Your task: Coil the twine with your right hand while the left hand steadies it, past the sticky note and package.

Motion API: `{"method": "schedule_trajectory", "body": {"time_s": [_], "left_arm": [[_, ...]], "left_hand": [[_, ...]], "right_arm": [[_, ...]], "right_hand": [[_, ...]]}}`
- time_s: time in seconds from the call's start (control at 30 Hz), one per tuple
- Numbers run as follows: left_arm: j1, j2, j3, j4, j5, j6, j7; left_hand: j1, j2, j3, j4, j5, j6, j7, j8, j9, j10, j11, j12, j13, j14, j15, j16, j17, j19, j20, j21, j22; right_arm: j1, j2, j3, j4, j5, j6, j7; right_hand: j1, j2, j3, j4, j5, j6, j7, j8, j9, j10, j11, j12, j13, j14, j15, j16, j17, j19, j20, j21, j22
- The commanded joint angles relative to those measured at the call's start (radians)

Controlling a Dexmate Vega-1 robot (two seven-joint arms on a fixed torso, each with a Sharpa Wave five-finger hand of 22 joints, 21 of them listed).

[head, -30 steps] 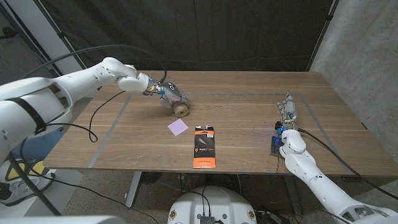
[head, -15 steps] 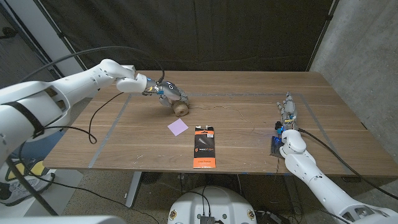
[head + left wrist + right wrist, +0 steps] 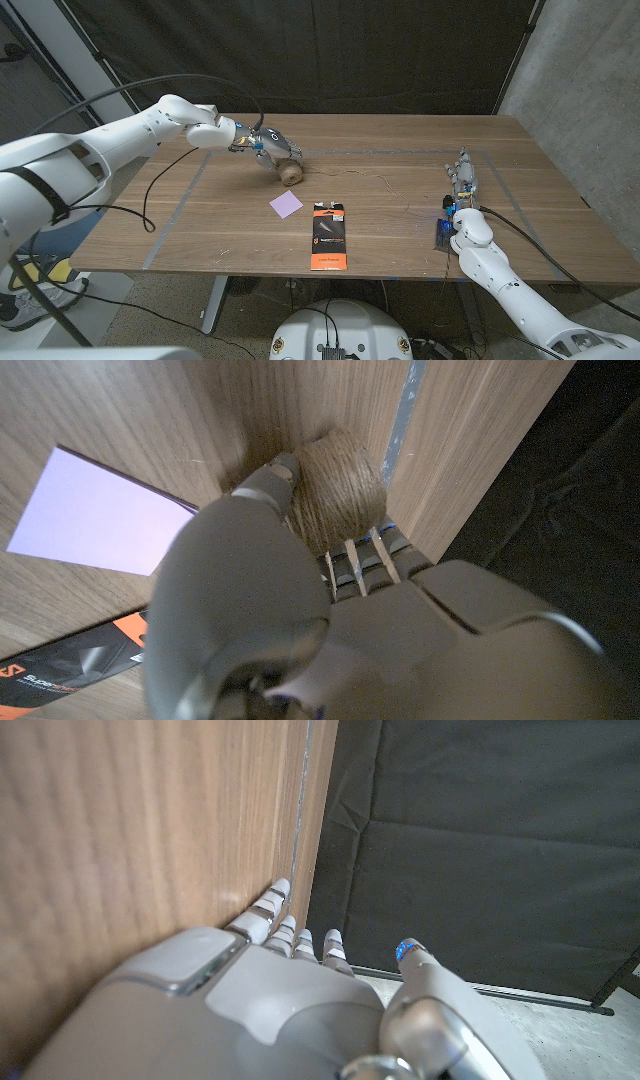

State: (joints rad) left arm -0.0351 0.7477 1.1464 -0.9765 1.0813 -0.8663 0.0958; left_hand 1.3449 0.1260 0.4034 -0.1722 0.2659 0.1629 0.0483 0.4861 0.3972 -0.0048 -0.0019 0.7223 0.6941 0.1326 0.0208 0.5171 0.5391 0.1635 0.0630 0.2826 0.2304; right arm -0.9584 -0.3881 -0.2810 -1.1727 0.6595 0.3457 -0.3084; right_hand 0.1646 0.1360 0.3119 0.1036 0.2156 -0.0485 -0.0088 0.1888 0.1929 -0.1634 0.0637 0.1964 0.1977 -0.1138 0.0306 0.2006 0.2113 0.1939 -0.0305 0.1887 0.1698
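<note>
On the wooden surface (image 3: 400,215) the left hand (image 3: 268,148) grips the light, rough twine ball (image 3: 290,174), whose limp loose strand (image 3: 368,176) looks best pinched near its end by the open, waiting right hand (image 3: 462,180).

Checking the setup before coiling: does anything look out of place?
A loose strand trails from the twine ball, which the left hand holds, across the table; the right hand waits apart. Nothing else looks odd.
</note>
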Motion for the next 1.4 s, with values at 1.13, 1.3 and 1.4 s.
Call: {"method": "schedule_trajectory", "body": {"time_s": [1.13,1.3,1.4], "left_arm": [[0.103,-0.005,-0.168,-0.091,-0.234,0.047,-0.262],[0.119,-0.004,-0.189,-0.112,-0.262,0.063,-0.283],[0.124,-0.004,-0.197,-0.116,-0.270,0.066,-0.290]], "left_hand": [[0.028,-0.003,-0.037,0.005,0.012,0.037,0.000,0.053,0.031,0.026,-0.010,0.045,0.045,0.019,-0.008,0.070,0.062,0.027,0.000,0.022,0.012],[0.033,-0.004,-0.040,0.004,0.013,0.039,0.000,0.060,0.035,0.031,-0.009,0.049,0.051,0.022,-0.011,0.078,0.069,0.031,0.001,0.026,0.014],[0.035,-0.004,-0.042,0.004,0.014,0.039,-0.002,0.062,0.037,0.032,-0.010,0.050,0.053,0.021,-0.012,0.082,0.072,0.032,-0.002,0.027,0.015]], "right_arm": [[-0.035,-0.058,0.019,-0.083,0.010,-0.048,0.006],[-0.035,-0.066,0.021,-0.091,0.009,-0.053,0.006],[-0.037,-0.069,0.022,-0.097,0.008,-0.056,0.004]], "right_hand": [[-0.014,0.001,0.010,0.003,-0.002,-0.007,0.000,0.008,0.002,-0.010,0.001,0.006,0.003,0.001,-0.002,0.008,0.005,0.012,0.000,0.007,0.003],[-0.015,0.000,0.011,0.003,-0.002,-0.007,0.001,0.008,0.002,-0.009,0.001,0.006,0.003,0.002,-0.002,0.008,0.005,0.012,0.000,0.007,0.003],[-0.015,0.000,0.011,0.003,-0.002,-0.006,0.001,0.008,0.002,-0.008,0.002,0.006,0.003,0.002,-0.001,0.008,0.005,0.013,0.000,0.008,0.003]]}}
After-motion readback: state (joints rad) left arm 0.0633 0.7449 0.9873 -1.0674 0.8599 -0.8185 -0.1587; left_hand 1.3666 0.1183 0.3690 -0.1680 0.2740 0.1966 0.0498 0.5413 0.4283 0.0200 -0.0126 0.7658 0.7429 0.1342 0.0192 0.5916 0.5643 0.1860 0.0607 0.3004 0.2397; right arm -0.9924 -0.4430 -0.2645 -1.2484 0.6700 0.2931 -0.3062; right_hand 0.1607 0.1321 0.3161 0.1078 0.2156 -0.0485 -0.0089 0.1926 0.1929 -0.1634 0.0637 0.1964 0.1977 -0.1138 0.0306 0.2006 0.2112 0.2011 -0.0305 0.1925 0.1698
